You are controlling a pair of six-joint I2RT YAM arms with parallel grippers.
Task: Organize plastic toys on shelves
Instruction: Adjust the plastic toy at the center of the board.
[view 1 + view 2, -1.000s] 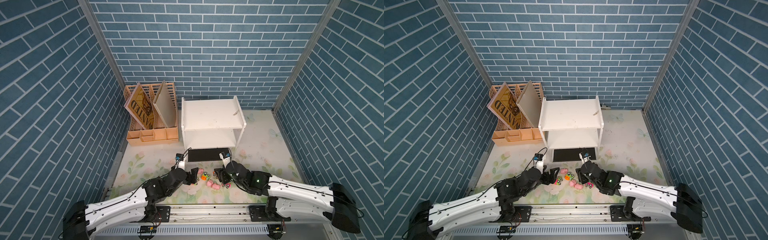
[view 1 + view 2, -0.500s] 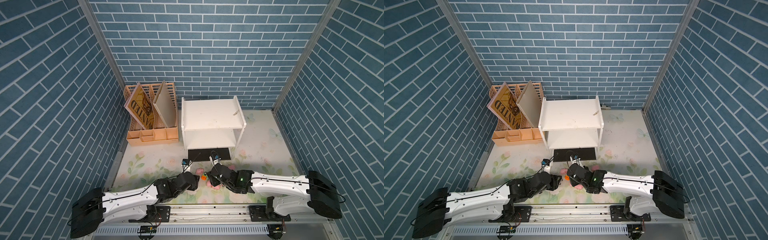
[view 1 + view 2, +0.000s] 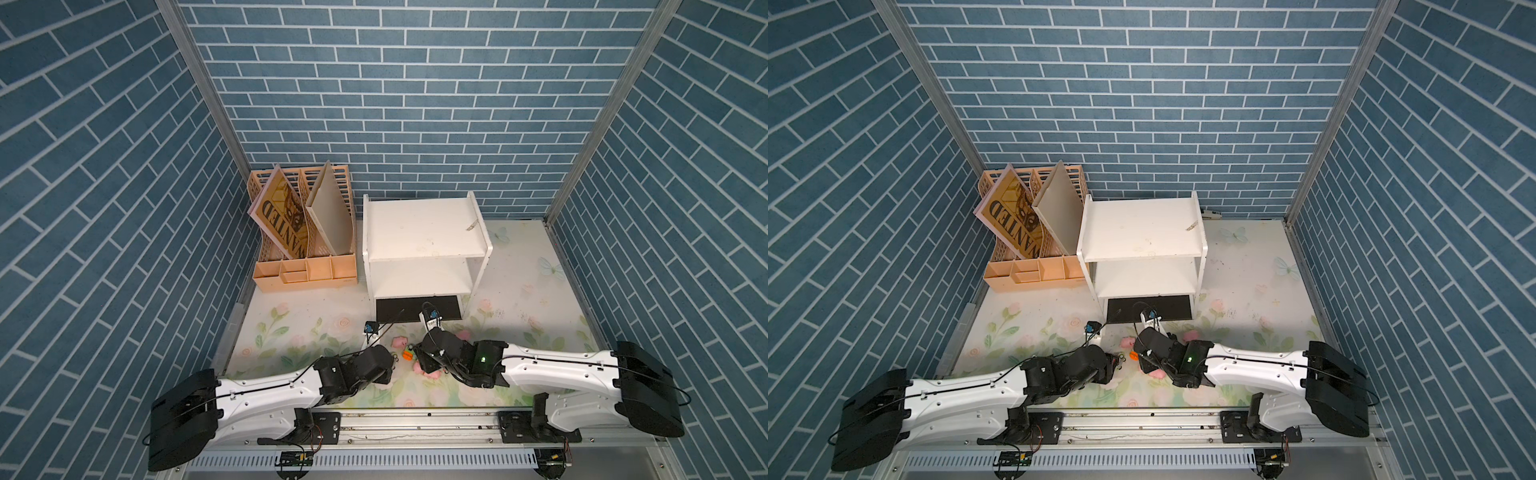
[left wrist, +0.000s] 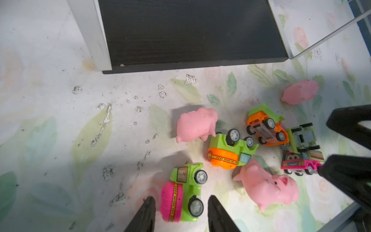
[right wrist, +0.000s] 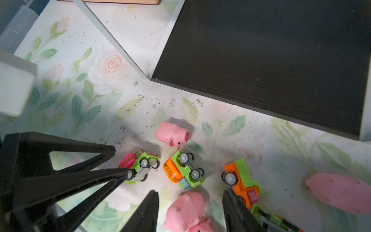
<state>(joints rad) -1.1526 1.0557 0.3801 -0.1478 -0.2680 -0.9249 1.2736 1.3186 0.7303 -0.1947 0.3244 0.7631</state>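
The pink-and-green truck (image 4: 183,192) between my left fingers (image 4: 145,217) was glossy moulded plastic with shiny grey hubs; the fingers were matt black plastic. The pig (image 4: 197,124) near it looked soft and matt. The floral mat (image 4: 60,120) was a smooth printed sheet, flaking in patches. At 12 o'clock, the shelves' bottom board (image 4: 190,30) showed dark, matt wood grain.
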